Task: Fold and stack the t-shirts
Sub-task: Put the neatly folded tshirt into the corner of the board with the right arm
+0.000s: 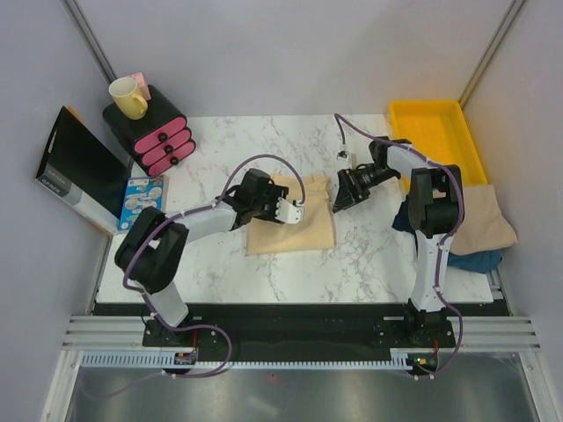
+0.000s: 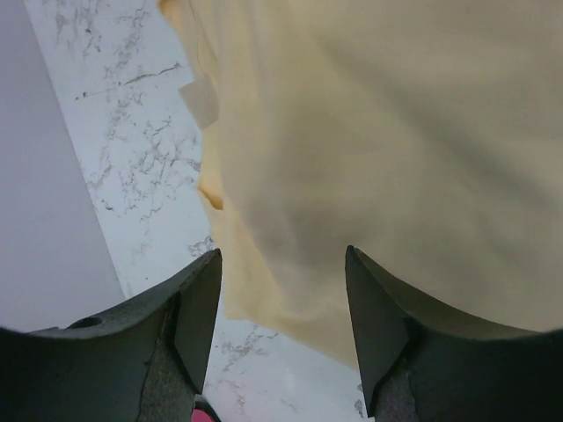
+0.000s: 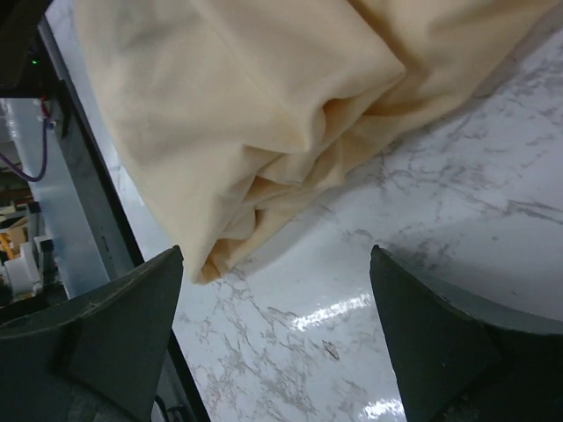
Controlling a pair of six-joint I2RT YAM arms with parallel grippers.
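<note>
Marble table (image 1: 369, 255): folded cream t-shirt (image 1: 295, 230) lies mid-table, its upper left part hidden under the left gripper (image 1: 292, 211). A tan t-shirt (image 1: 484, 220) sits at the table's right edge on a dark blue cloth (image 1: 475, 260), partly behind the right arm. Left gripper: jaws apart over the fabric; possibly not touching, the view is too close. Right gripper (image 1: 341, 193): jaws wide, empty, over bare marble just beside the cream shirt's bunched edge.

Upper left: yellow mug (image 1: 128, 97) on top of a black-and-pink drawer unit (image 1: 163, 141). Below it: black box (image 1: 77, 171), standing tilted, beside a blue-and-white packet (image 1: 141, 198). Upper right: yellow tray (image 1: 437, 132) at the marble table's (image 1: 369, 255) corner.
</note>
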